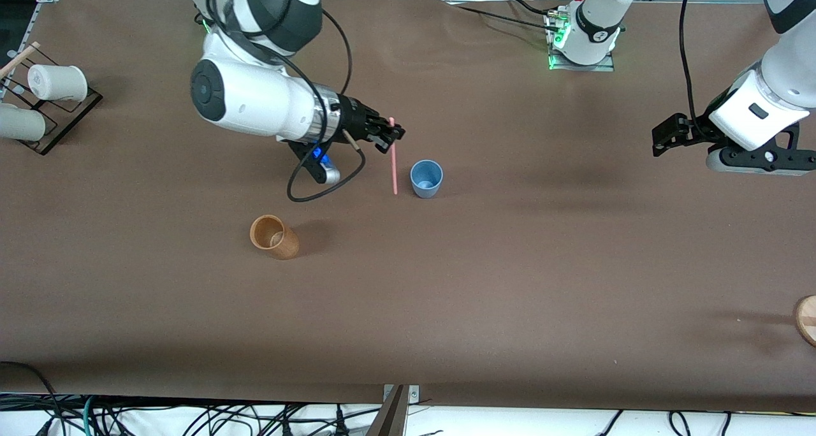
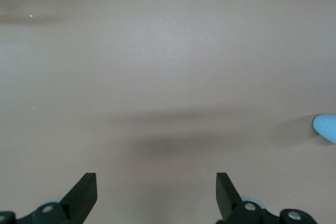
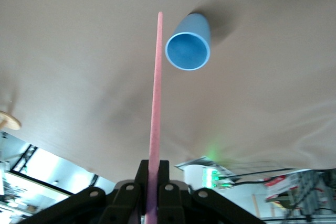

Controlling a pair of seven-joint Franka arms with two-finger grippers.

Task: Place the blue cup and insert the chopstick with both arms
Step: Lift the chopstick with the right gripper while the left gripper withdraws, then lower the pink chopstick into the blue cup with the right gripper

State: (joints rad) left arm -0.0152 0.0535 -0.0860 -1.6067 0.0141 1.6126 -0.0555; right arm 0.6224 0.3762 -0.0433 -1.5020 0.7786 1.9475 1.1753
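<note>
The right gripper (image 1: 390, 135) is closed on the chopstick (image 1: 393, 159), which is clamped near its upper end and hangs almost upright over the table (image 1: 510, 264), its lower tip beside the blue cup (image 1: 426, 178) on the side toward the right arm's end. The left gripper (image 1: 666, 136) is held with its fingers (image 2: 84, 195) spread wide apart and nothing between them, over bare table toward the left arm's end, where that arm waits. Two arms are counted, one brown-covered table, one wire rack (image 1: 54, 114) with two white cups (image 1: 57, 82) laid on it at the right arm's end, two upright cups on the open table, and one stick. The blue cup is seen standing upright near the middle of the table, small, plain and tapered, with a lighter rim and an empty blue inside (image 3: 188, 51). The tan cup (image 1: 274, 236) is set nearer to the front camera than the blue one and toward the right arm's end, well apart from it. The chopstick (image 3: 155, 108) is thin, straight and pink, and is not inside either cup.
</note>
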